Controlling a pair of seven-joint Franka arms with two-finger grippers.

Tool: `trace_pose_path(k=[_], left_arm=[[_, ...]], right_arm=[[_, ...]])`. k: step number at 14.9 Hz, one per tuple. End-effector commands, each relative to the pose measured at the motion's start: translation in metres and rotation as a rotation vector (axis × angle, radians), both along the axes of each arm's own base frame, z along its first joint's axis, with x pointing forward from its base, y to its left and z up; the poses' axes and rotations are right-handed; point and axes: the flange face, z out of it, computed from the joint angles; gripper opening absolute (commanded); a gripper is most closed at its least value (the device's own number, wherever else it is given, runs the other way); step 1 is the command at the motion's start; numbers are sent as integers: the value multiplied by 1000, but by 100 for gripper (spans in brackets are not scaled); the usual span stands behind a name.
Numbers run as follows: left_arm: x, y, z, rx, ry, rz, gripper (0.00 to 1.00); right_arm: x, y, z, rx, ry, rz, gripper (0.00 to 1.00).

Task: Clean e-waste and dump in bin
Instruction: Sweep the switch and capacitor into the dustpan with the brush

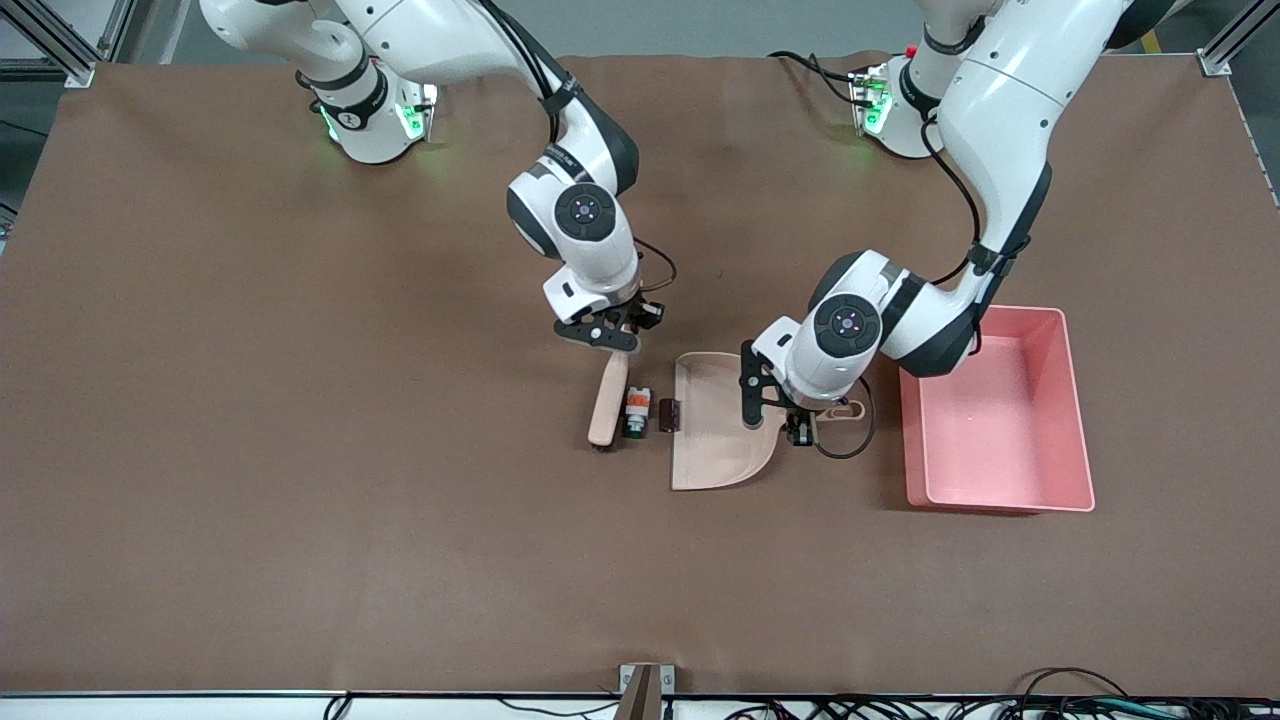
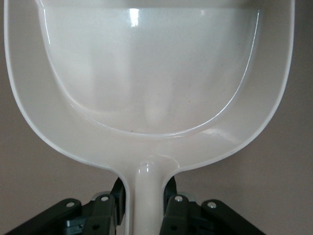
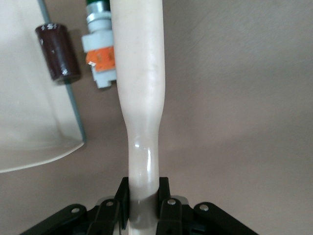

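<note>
from the front view i have the right gripper (image 1: 627, 322) clamped on the handle of a beige brush (image 1: 608, 402), whose head sits on the table just below the hand, and the left gripper (image 1: 797, 418) clamped on the handle of the beige dustpan (image 1: 715, 425). the e-waste lies between the two tools: the white block (image 1: 636, 412) touches the brush head, and the dark brown block (image 1: 669, 415) sits at the dustpan's open lip. the pink bin (image 1: 1075, 400) stands beside the left arm, toward its end of the table. in the left wrist view the fingers (image 2: 115, 198) pinch the dustpan's neck (image 2: 145, 196) from both sides; the scoop spreads out ahead of the hand and looks bare. in the right wrist view the fingers (image 3: 122, 195) squeeze the brush handle (image 3: 142, 147), and ahead of the hand the white block (image 3: 100, 58), with its orange and green parts, lies against the brush, the brown block (image 3: 57, 52) right at the pan edge (image 3: 73, 103). i judge both pieces light, hard and prone to roll or skid, so i would push them with the brush rather than pinch them. the glossy handles look slippery; holding at the narrow necks seems right. i can read no label, only faint marks on the brown block.
</note>
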Motion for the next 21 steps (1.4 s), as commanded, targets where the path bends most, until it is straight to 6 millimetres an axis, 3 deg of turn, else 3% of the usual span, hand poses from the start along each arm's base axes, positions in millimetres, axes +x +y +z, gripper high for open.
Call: trace_pose_path(k=[1, 4, 11, 15, 18, 21], left_arm=[[4, -8, -6, 5, -5, 10, 0], [4, -8, -7, 5, -4, 10, 0], [4, -8, -8, 5, -2, 11, 0], [8, 4, -5, 30, 12, 14, 0], [7, 4, -6, 33, 17, 11, 0], [7, 6, -11, 30, 22, -4, 0]], right_arm=[[6, 22, -5, 1, -18, -8, 0], [9, 41, 2, 31, -37, 12, 0], [-1, 90, -5, 89, -40, 34, 0], [-14, 112, 2, 172, 26, -23, 0], [-18, 113, 7, 170, 53, -37, 0], [-5, 99, 14, 147, 71, -43, 0]])
